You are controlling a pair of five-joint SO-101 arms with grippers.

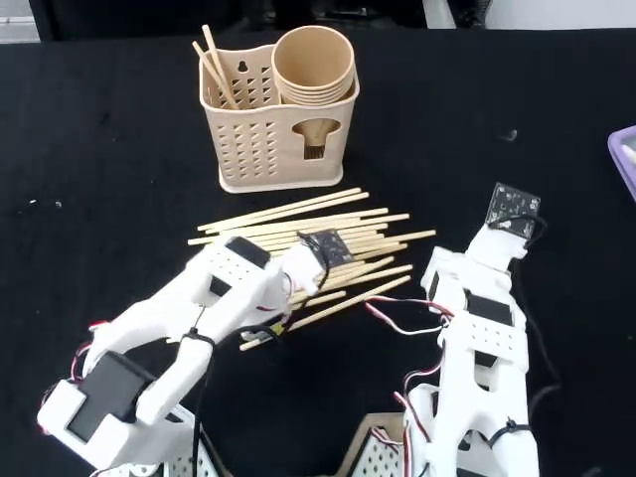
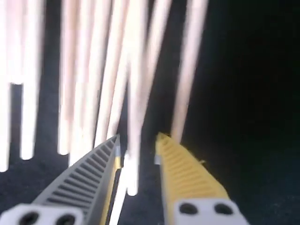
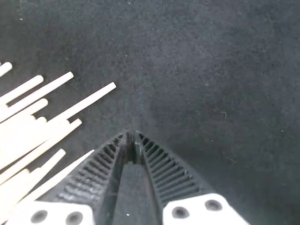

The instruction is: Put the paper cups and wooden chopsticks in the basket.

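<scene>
Wooden chopsticks (image 1: 298, 225) on black cloth (image 1: 119, 179), nested paper cups (image 1: 313, 60), perforated basket (image 1: 258, 149)

You have bare table (image 1: 109, 129) along its left edge, and more between the basket (image 1: 260, 149) and the right edge, where a purple object (image 1: 625, 154) pokes in. Loose chopsticks (image 1: 373, 221) block the middle, just in front of the basket. Stacked paper cups (image 1: 314, 62) fill its right-hand compartment. The left arm (image 1: 199, 318) lies over the pile, and the right arm (image 1: 482, 338) stands beside it.
</scene>
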